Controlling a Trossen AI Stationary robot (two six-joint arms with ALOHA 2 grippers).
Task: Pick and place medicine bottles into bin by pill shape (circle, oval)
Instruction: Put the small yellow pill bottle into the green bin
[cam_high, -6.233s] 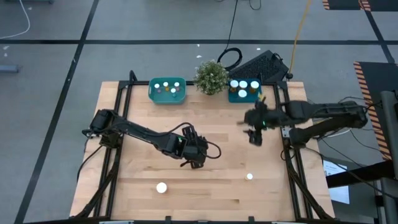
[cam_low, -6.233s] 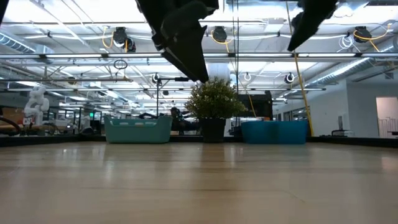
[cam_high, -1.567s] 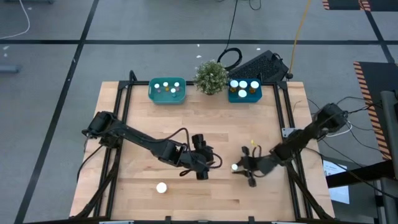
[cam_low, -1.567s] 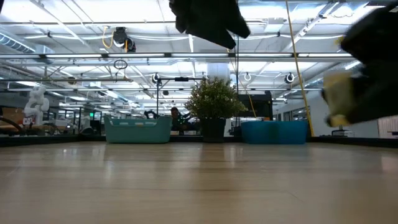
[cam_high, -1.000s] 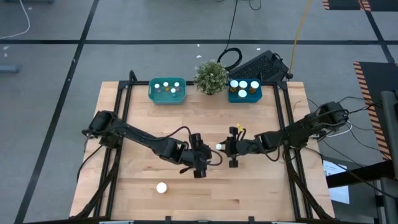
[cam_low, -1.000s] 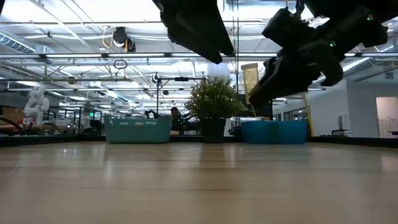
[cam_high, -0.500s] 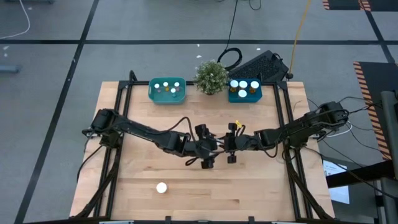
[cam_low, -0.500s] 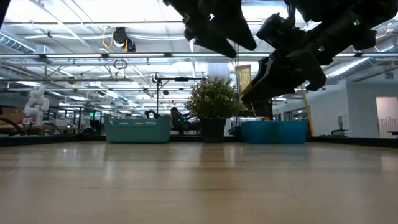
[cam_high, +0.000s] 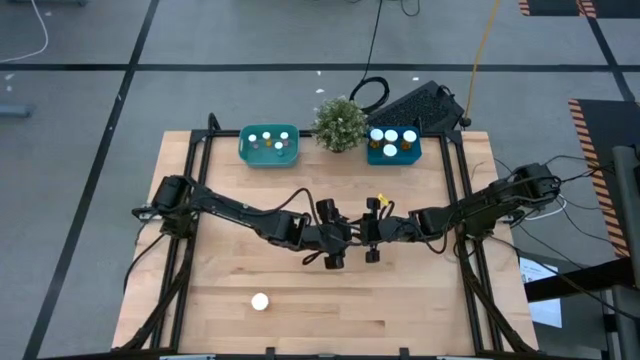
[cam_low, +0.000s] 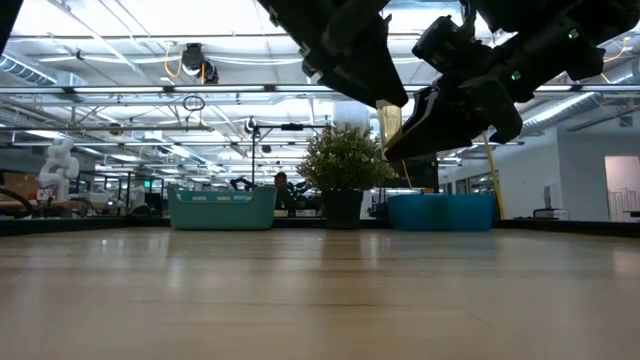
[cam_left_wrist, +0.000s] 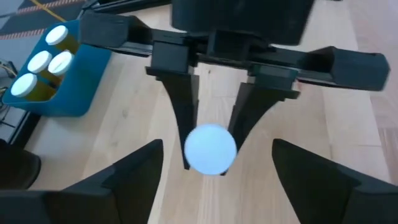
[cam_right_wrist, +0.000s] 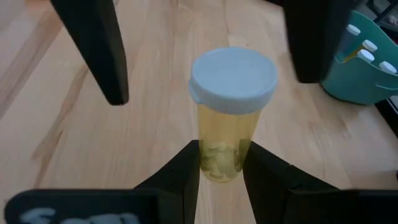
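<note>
Right gripper (cam_right_wrist: 219, 171) is clamping a yellow-bodied medicine bottle (cam_right_wrist: 229, 112) between its fingers, white cap pointing away from the wrist, held in the air above mid-table. Left gripper (cam_left_wrist: 214, 171) is facing it from the opposite side, jaws spread wide, the bottle's cap sitting in the gap between them without visible contact. In the high view both grippers are meeting at the table's middle. Nearer the front edge, a second bottle (cam_high: 260, 301) is standing alone. Beyond the jaws, the teal bin (cam_high: 269, 143), potted plant (cam_high: 339, 122) and blue bin (cam_high: 393, 143) are holding the far edge, bottles inside both bins.
</note>
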